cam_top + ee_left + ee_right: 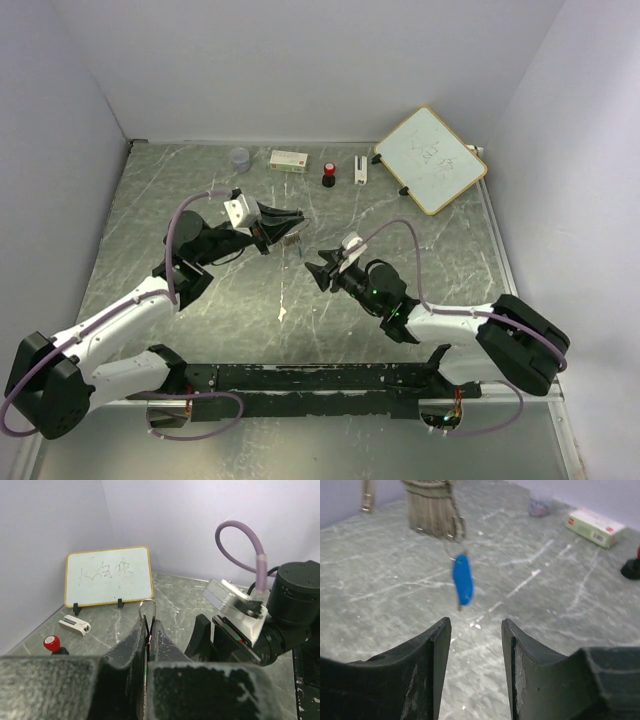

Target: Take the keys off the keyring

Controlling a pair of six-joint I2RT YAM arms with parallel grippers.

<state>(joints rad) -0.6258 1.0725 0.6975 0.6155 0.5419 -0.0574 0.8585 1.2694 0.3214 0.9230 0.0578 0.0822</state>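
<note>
Left gripper (149, 627) clamped on keyring (148, 609). Right gripper (476, 630) jaws apart, blue key (462, 580) dangling just ahead, not touching.

keyring (147, 611) is thin bare silver wire, shiny metal; blue key (462, 580) has a smooth glossy plastic head. left gripper (149, 632) and right gripper (476, 630) are matt black plastic, grainy, scuffed whitish along the edges; purple cable (218, 537) has a smooth rubbery-looking sheath. table (200, 190) is grey-green marble-look with white veins, smooth, slight sheen; whiteboard (109, 576) glossy white in a light wood-look frame.
</note>
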